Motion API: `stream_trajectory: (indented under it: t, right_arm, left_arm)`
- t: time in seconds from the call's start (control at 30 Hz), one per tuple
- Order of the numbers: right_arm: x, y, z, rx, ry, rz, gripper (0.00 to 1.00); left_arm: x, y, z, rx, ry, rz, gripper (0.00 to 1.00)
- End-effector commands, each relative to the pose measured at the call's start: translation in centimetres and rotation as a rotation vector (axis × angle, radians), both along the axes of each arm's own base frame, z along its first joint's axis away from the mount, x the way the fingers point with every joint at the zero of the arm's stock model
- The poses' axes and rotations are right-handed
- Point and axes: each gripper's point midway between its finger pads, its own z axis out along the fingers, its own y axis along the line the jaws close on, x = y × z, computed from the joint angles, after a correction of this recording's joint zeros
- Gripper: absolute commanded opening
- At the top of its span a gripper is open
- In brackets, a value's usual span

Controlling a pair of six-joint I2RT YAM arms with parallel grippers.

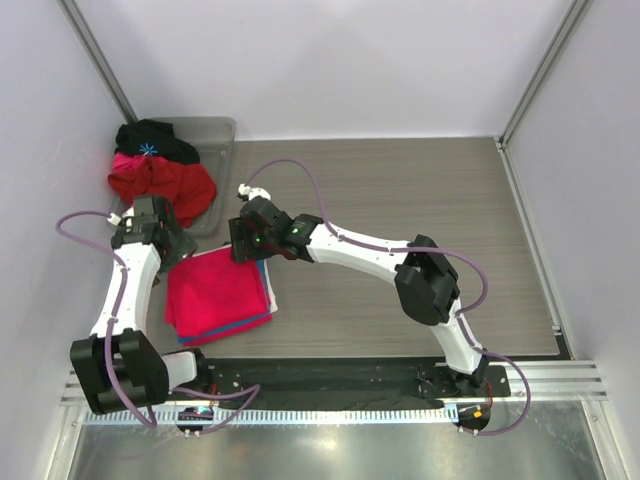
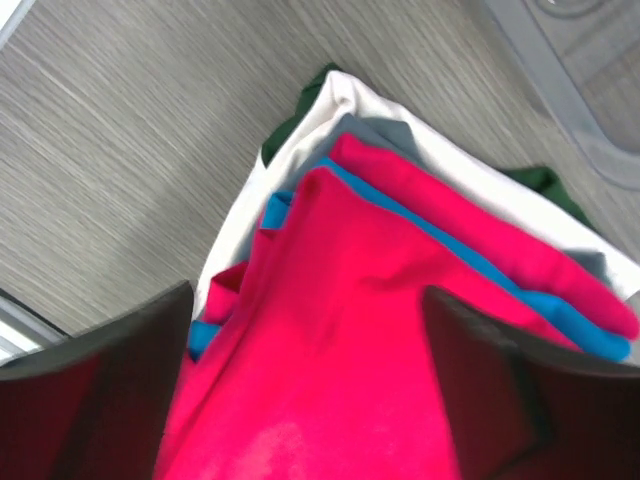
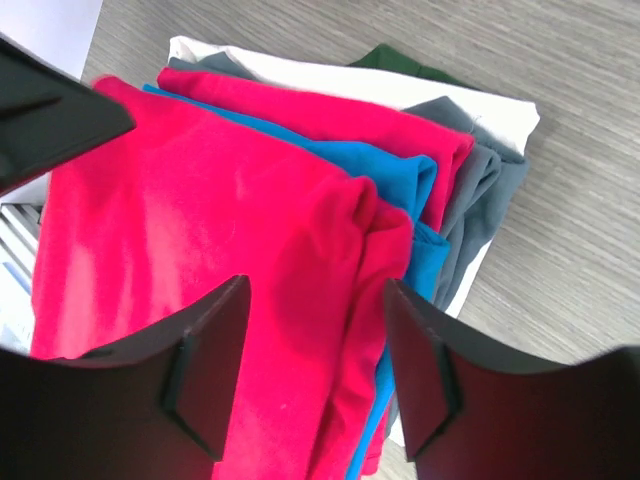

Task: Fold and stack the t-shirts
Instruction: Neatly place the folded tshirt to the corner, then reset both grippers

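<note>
top shirt: we see the crimson-pink t-shirt [image 1: 215, 290] [image 2: 330, 330] [image 3: 190, 230] folded and lying uppermost on the stack, its thick folded edge facing the right wrist camera.
blue t-shirt [image 3: 400, 175] [image 2: 560, 310]: directly under the top shirt in the stack, showing as a thin band along the edges.
pink-red t-shirt [image 3: 330, 115] [image 2: 480, 235]: next layer down in the stack, below the blue one.
lower layers: a grey shirt [image 3: 480, 190], then a white shirt [image 3: 400, 85], with a dark green shirt [image 3: 400, 60] peeking out at the bottom of the stack.
left gripper [image 1: 175, 245] [image 2: 310, 400]: at the far left corner of the stack, fingers spread wide over the top shirt and grasping nothing; we cannot tell whether they touch the cloth.
right gripper [image 1: 245, 245] [image 3: 315, 380]: at the far right corner of the stack, fingers parted over the top shirt's folded edge, nothing pinched; contact with the cloth we cannot tell.
table [image 1: 400, 200]: grey wood-grain surface under the stack.
bin [image 1: 215, 135]: clear tray beyond the stack, toward the far left corner.
loose clothes: a red garment [image 1: 165, 180] lies inside the bin, in the half nearest the stack, with a black garment [image 1: 155, 140] above it.
</note>
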Motion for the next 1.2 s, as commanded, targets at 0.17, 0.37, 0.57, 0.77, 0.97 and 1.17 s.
stream_trajectory:
  t: [0.17,0.37,0.57,0.77,0.97,1.17]
  right_arm:
    - [1.3,-1.0,6.4,0.078,-0.136,-0.042,0.65]
    - [0.2,-2.7,9.3,0.095,-0.182,-0.002,0.51]
    - [0.6,-7.8,9.9,0.039,-0.274,-0.080,0.46]
    - [1.2,-16.3,8.6,0.028,-0.336,-0.244,0.46]
    - [2.1,-26.0,6.9,0.049,-0.319,-0.432,0.51]
    - [2.9,-35.6,3.4,0.013,-0.302,-0.681,0.54]
  left_arm:
    - [1.1,0.7,4.1,0.036,-0.165,0.004,1.00]
    - [1.7,-2.2,7.6,-0.046,-0.327,-0.143,1.00]
    - [3.1,-3.4,10.4,-0.089,-0.413,-0.197,1.00]
    - [4.4,-8.0,10.4,-0.217,-0.466,-0.323,0.99]
    - [5.8,-15.0,9.5,-0.205,-0.453,-0.424,0.99]
    - [7.0,-25.0,8.4,-0.242,-0.476,-0.610,1.00]
